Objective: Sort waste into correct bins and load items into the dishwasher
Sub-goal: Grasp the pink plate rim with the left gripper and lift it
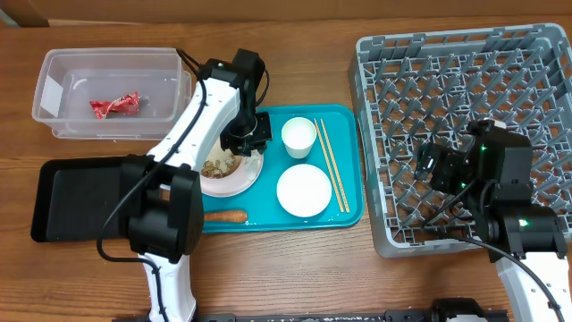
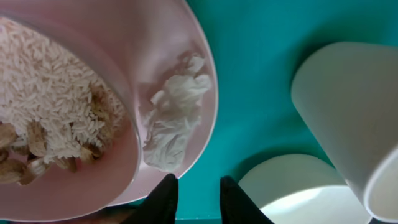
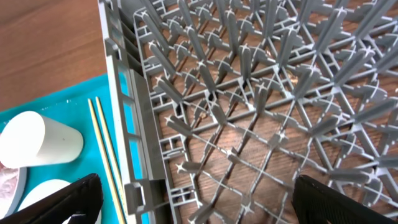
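The pale pink bowl (image 1: 234, 183) sits on the left of the teal serving tray and holds white-beige food crumbs (image 2: 50, 106); a small white scrap (image 2: 177, 121) lies beside it on the pink plate. My left gripper (image 2: 198, 196) hovers just over the bowl's right edge, jaws slightly apart and empty, with the scrap just ahead of them. A white cup (image 1: 298, 137), a white plate (image 1: 304, 190), chopsticks (image 1: 331, 165) and an orange carrot (image 1: 225, 216) lie on the tray. The red wrapper (image 1: 114, 105) lies in the clear tub (image 1: 54, 80). My right gripper (image 3: 199, 205) is wide open and empty above the grey dish rack (image 1: 447, 89).
The black tray (image 1: 80, 201) lies at the left, below the clear tub. The teal serving tray (image 1: 349, 210) almost touches the rack's left wall. In the right wrist view the rack (image 3: 249, 93), chopsticks (image 3: 102, 143) and cup (image 3: 37, 140) show.
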Controlling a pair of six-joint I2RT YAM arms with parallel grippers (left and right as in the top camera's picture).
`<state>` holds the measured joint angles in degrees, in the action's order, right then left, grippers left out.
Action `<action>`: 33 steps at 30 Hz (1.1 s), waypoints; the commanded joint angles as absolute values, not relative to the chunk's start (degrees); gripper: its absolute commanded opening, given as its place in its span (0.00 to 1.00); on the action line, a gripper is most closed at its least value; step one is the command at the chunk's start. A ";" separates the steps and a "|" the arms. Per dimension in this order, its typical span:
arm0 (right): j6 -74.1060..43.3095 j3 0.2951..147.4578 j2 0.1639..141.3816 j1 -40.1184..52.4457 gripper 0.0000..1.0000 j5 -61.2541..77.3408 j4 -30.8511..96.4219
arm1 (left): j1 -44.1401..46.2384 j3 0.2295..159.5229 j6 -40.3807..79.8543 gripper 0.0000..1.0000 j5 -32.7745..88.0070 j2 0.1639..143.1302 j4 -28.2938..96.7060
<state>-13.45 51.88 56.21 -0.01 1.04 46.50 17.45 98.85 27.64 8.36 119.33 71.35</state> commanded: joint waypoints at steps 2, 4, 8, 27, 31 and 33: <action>-13.10 53.32 55.79 -0.40 1.00 0.45 46.85 | 16.51 98.83 30.85 0.37 4.75 118.04 72.03; -13.10 53.32 55.81 -0.40 1.00 0.45 46.87 | 16.47 98.83 30.96 0.39 -0.14 117.64 73.82; -13.13 53.32 55.81 -0.40 1.00 0.45 46.89 | 16.47 98.80 32.47 0.45 -6.11 117.64 74.81; -13.13 53.32 55.79 -0.40 1.00 0.47 46.85 | 17.45 94.19 33.89 0.44 -4.82 117.86 64.42; -13.13 53.32 55.79 -0.40 1.00 0.47 46.85 | 17.67 92.58 33.89 0.32 -4.62 117.86 63.33; -13.13 53.32 55.79 -0.40 1.00 0.47 46.87 | 17.72 91.53 33.89 0.30 -4.40 117.86 62.39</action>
